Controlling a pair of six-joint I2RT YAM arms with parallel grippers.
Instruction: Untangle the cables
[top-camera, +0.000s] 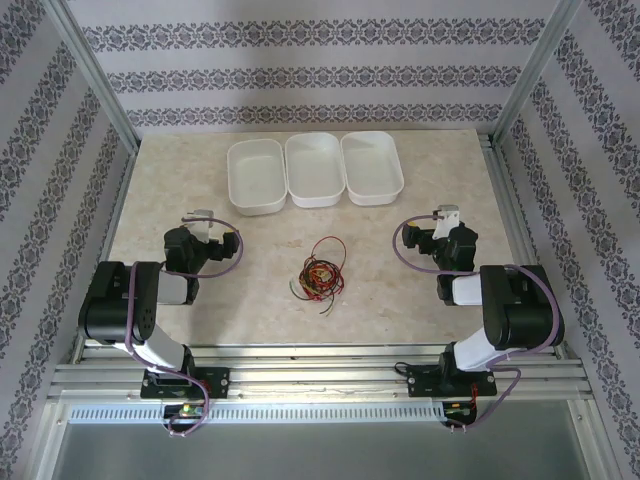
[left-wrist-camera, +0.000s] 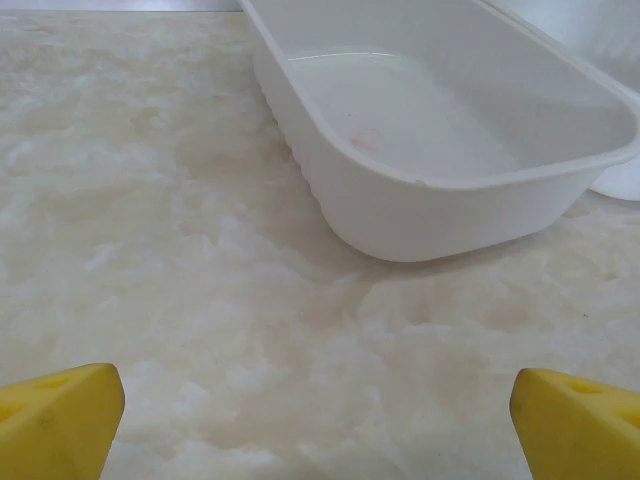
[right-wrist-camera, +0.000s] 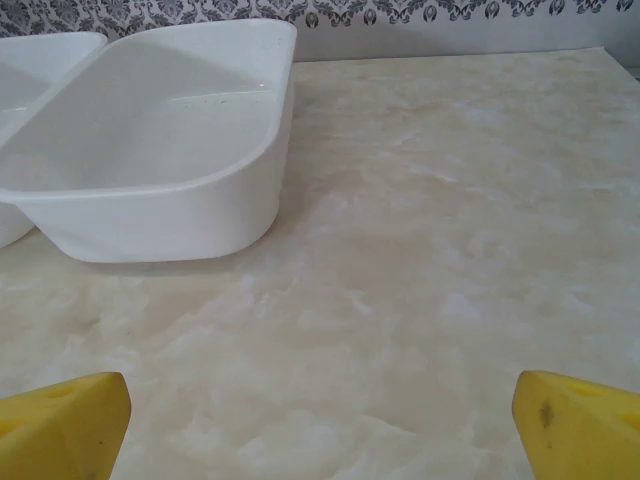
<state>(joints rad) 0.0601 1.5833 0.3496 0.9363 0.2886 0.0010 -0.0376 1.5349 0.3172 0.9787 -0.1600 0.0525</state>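
Cables (top-camera: 320, 272) lie in one tangle; three white trays (top-camera: 315, 203) behind.

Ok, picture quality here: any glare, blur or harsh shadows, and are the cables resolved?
Top external: soft, even light, no glare; the cables show their colours, but single strands are too fine to trace. Left wrist: sharp, mild sheen inside the left tray, soft shadow under it. Right wrist: sharp, the right tray throws a faint shadow.

Lab test booth: wallpapered walls (top-camera: 300, 60), aluminium frame (top-camera: 98, 85)
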